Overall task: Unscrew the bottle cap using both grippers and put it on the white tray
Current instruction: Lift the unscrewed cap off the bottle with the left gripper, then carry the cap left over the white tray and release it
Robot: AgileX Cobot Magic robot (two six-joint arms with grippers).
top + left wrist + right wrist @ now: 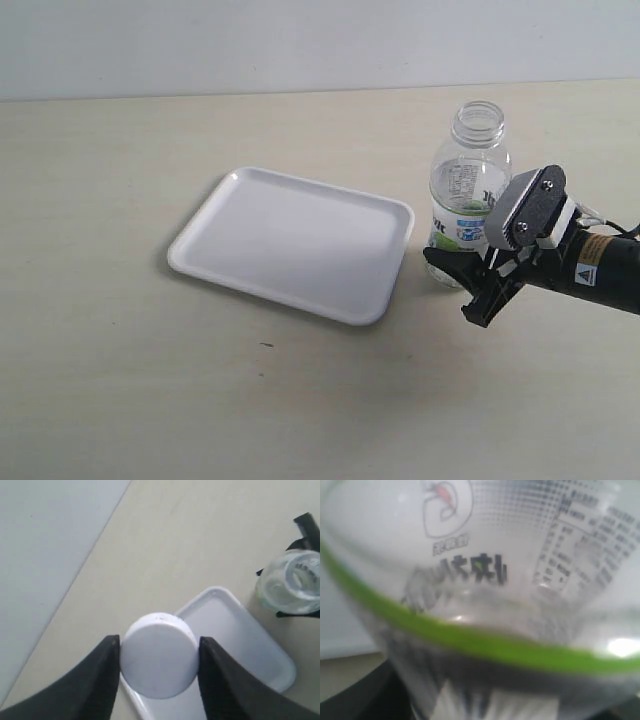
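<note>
Left claw point(159, 647) pinches cap point(159, 656) over tray point(240, 630); right claw point(462, 286) clamps bottle point(466, 185).

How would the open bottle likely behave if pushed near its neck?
The bottle looks empty, so probably light and tall enough to tip easily. Its thin clear wall may dent under the right hand. Tipped, it might roll.

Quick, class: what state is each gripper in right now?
Left gripper: closed on the bottle cap.
Right gripper: closed on the bottle, near its base.

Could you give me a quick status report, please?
Left hand shut on bottle cap, over white tray. Right hand shut on bottle, uncapped. Tray bare, path clear.
</note>
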